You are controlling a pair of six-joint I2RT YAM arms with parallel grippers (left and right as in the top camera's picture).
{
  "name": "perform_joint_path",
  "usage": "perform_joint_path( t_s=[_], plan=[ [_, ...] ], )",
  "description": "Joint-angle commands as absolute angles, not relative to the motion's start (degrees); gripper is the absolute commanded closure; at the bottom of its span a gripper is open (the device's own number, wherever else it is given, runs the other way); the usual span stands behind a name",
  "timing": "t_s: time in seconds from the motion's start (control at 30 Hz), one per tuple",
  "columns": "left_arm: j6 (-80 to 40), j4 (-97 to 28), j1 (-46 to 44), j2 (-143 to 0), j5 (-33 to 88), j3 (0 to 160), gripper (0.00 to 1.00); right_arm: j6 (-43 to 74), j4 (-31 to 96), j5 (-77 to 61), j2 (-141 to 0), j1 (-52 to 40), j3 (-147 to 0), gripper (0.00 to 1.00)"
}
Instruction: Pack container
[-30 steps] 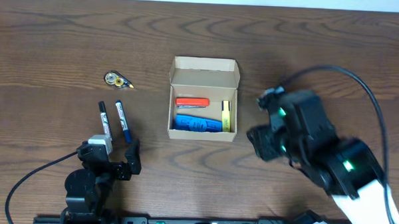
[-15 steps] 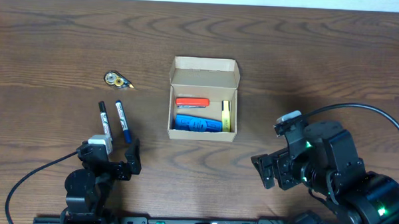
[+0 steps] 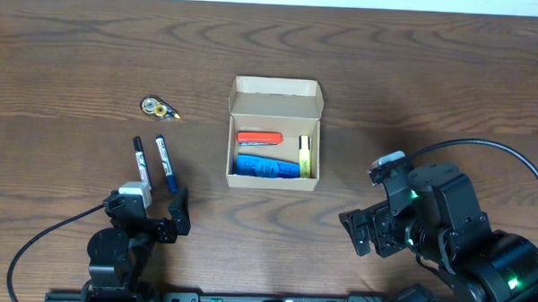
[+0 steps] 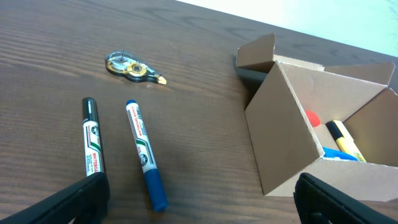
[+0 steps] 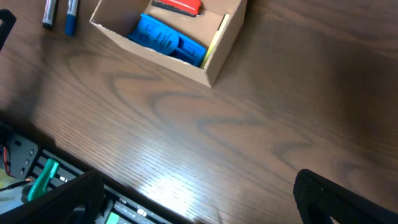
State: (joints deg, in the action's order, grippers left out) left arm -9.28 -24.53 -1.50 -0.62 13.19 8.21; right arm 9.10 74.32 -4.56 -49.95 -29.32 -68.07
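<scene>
Tan cardboard container (image 3: 277,88) mid counter (image 3: 75,55), lid flap up, red item (image 3: 258,138), blue item (image 3: 264,167), yellow marker (image 3: 305,155) inside, black marker (image 3: 141,164), blue marker (image 3: 165,163), correction tape (image 3: 156,107) left of it, left claw (image 3: 148,214) wide, empty, right claw (image 5: 199,206) wide, empty, both apart from container.

A black-capped white plastic marker (image 3: 141,163) and a blue-capped white plastic marker (image 3: 165,163) lie side by side, not touching, on the dark brown wooden table (image 3: 415,75). A small clear teardrop-shaped correction tape dispenser (image 3: 156,107) lies near them.
</scene>
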Motion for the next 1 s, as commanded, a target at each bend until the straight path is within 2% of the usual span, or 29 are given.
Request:
perform_joint_path(
  t_s=[0.0,0.7,0.87,0.97],
  plan=[
    [-10.1,-24.6,-1.1,-0.3,13.5,7.1,0.05,8.5,74.4,-5.0,-49.9,-28.9,-67.7,0.01],
    [-10.2,-23.4,-1.1,-0.5,16.1,7.8,0.05,8.5,74.4,-5.0,-49.9,-28.9,-67.7,0.01],
    [-9.2,-26.3,-1.1,-6.2,10.5,13.2,0.04,8.5,74.4,-5.0,-49.9,-28.9,-67.7,0.01],
    [-9.2,-27.4,-1.1,-14.9,5.6,19.9,0.05,8.5,74.4,-5.0,-49.9,-28.9,-67.7,0.01]
  ],
)
